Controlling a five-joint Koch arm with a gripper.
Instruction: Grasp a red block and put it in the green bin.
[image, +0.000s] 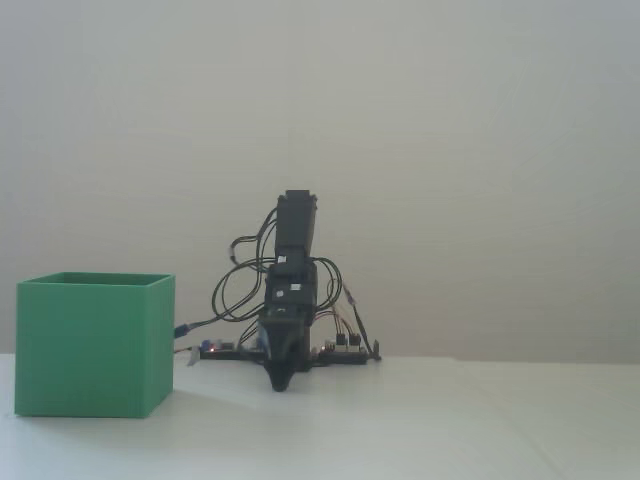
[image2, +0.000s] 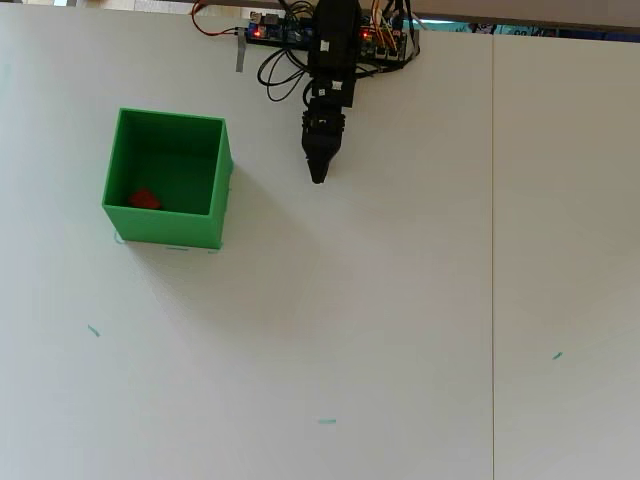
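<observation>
In the overhead view the white tabletop (image2: 400, 300) was bare nearest the camera except for a few small teal marks (image2: 327, 421). Farther back, at about ten o'clock, stood the green bin (image2: 166, 233), with the red block (image2: 144, 198) lying inside at its near left corner. At twelve o'clock the hand (image2: 319, 176) pointed down, pinched to a single tip and holding nothing. Behind it lay circuit boards and looped wires (image2: 275, 40). No writing was legible.
</observation>
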